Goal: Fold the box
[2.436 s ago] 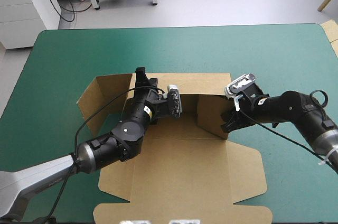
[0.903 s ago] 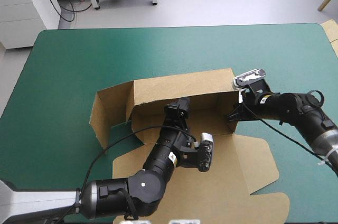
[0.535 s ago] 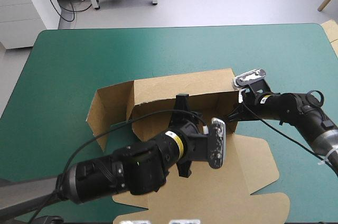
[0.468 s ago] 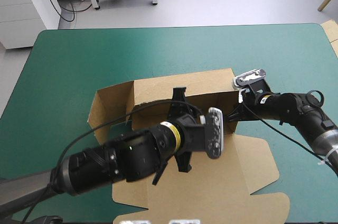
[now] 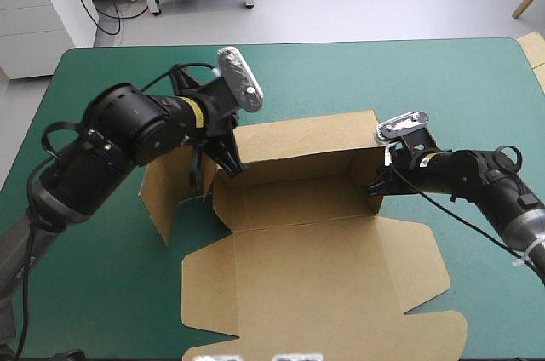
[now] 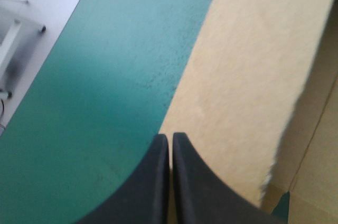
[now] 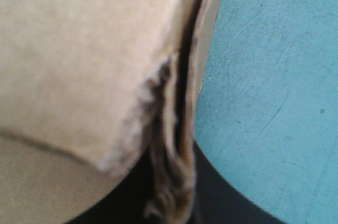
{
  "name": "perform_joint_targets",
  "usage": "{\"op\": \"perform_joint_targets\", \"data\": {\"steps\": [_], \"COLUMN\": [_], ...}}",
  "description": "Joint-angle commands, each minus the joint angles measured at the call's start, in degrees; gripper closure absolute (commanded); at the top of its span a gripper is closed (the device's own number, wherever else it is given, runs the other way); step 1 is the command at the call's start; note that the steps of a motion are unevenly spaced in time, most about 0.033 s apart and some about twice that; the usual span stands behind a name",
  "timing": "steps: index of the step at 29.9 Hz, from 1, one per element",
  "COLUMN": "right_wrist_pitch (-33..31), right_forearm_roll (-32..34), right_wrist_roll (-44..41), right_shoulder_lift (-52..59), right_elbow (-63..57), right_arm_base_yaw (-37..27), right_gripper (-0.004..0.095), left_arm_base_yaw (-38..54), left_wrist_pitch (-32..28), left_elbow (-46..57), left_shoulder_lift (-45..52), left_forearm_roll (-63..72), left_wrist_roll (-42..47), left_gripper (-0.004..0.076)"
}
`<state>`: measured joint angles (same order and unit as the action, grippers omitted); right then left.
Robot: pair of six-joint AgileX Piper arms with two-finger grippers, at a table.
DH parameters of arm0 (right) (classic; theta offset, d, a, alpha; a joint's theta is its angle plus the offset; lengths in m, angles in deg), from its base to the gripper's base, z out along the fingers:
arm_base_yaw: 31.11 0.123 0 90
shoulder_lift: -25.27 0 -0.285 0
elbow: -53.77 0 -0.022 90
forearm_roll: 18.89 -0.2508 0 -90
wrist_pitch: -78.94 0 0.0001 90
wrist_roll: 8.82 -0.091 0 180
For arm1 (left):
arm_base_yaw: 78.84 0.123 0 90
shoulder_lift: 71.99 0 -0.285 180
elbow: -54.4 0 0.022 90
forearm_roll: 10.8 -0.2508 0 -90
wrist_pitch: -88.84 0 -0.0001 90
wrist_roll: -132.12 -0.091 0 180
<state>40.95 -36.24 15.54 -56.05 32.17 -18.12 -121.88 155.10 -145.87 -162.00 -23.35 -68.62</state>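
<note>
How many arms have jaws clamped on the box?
1: the right arm, at the box's far right corner. The left arm's shut jaws sit by the far left corner.

On the teal-green worktop (image 5: pixel 341 71) lies the brown box (image 5: pixel 315 267), its lid flat, its far wall upright.

Matt brown box (image 5: pixel 298 267) board — edges seemingly frayed.
</note>
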Motion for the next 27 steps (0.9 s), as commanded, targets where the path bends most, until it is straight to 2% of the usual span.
{"op": "perform_joint_targets", "data": {"steps": [1, 10, 15, 20, 27], "right_wrist_pitch": [2.2, 1.9, 1.9, 2.2, 0.5], "right_forearm_roll": [0.7, 1.5, 1.5, 2.0, 2.1], "right_wrist_roll": [0.2, -0.3, -0.4, -1.6, -1.8], "right_shoulder_lift": [1.7, 1.7, 1.7, 1.7, 1.7], "right_elbow": [1.5, 1.5, 1.5, 1.5, 3.9], "right_arm_base_yaw": [0.1, 0.1, 0.1, 0.1, 0.1], "right_gripper": [0.0928, 0.0928, 0.0928, 0.0928, 0.0928], "left_arm_base_yaw": [7.2, 23.9, 30.0, 31.5, 31.5], "left_wrist_pitch": [-1.4, -1.4, -1.4, -2.4, -8.5], "left_elbow": [-1.9, -1.8, -1.6, 3.1, 14.4], "left_shoulder_lift": [3.3, 4.9, 6.7, 10.1, 15.0], "left_forearm_roll": [2.5, 4.2, 8.6, 9.8, 10.4], "left_wrist_roll": [1.8, 8.3, 8.3, 8.3, 9.1], "left_gripper": [0.0723, 0.0732, 0.0732, 0.0732, 0.0732]}}
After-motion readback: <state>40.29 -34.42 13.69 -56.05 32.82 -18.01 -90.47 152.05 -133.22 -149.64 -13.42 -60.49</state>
